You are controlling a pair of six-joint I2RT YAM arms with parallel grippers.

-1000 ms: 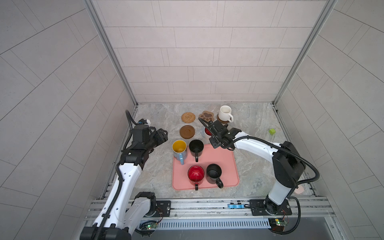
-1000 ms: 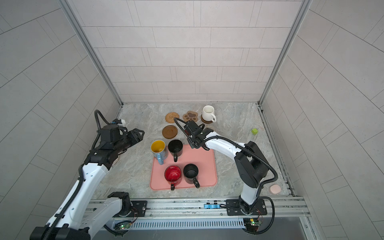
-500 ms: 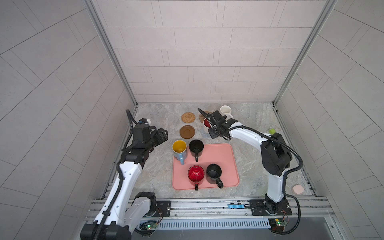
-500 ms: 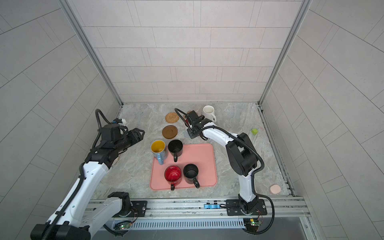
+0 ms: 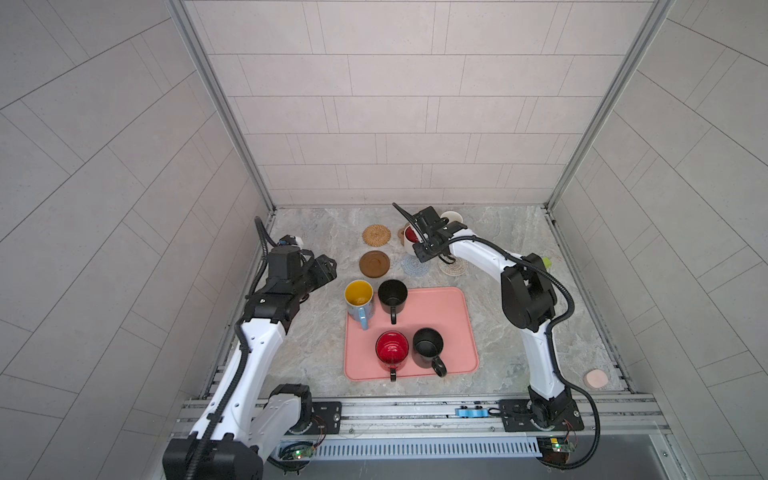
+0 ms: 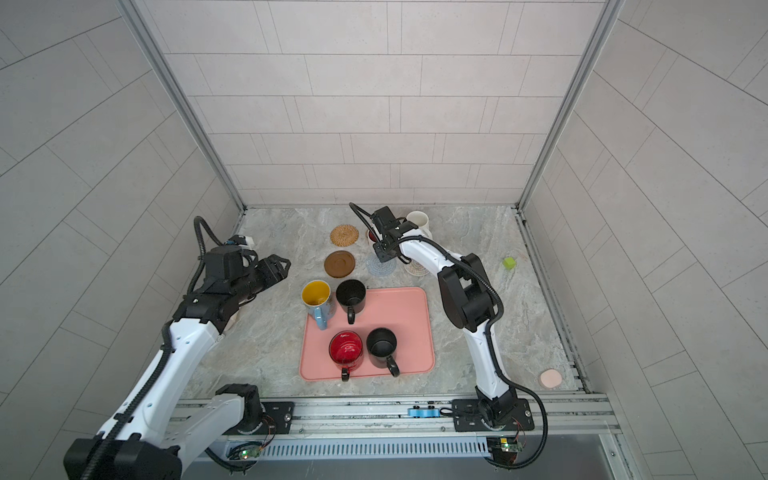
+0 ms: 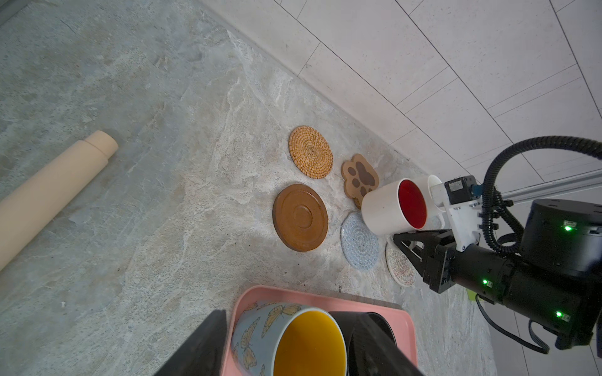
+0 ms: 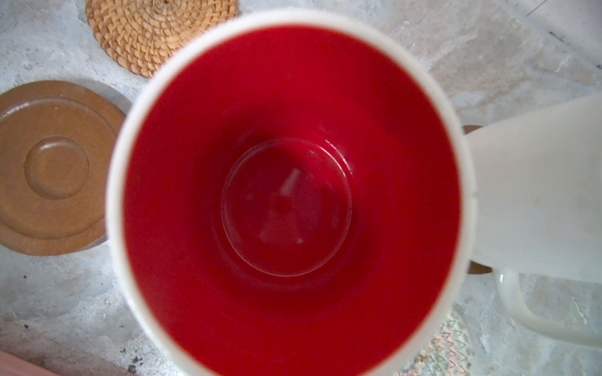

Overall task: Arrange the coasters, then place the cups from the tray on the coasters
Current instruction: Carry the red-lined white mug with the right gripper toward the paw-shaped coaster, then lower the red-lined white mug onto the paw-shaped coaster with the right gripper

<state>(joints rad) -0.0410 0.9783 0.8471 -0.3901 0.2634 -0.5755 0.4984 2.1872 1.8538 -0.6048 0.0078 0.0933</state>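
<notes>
Zero load in left gripper [image 6: 278,266], jaws parted, hanging left of tray [image 5: 453,320], likely to leave room for the working arm. On tray, four waiting: blue mug [image 5: 358,299], black mug [image 5: 392,296], red mug [image 5: 391,351], second black mug [image 5: 428,347]. Beyond tray's far edge, rattan coaster [image 5: 376,235], brown disc [image 5: 374,263], grey-blue coaster [image 5: 414,265], whitish coaster [image 5: 454,267] bare, spaced to take cups. Over paw coaster [image 7: 358,175], white mug with red inside [image 7: 387,208] clamped in right gripper [image 7: 402,237], apparently for setting down. Rightmost beyond tray, plain white mug [image 5: 453,217] placed.

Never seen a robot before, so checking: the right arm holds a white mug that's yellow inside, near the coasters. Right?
Not quite. The white mug in the right gripper, near the coasters, is red inside, not yellow; the right wrist view looks straight into it.
</notes>
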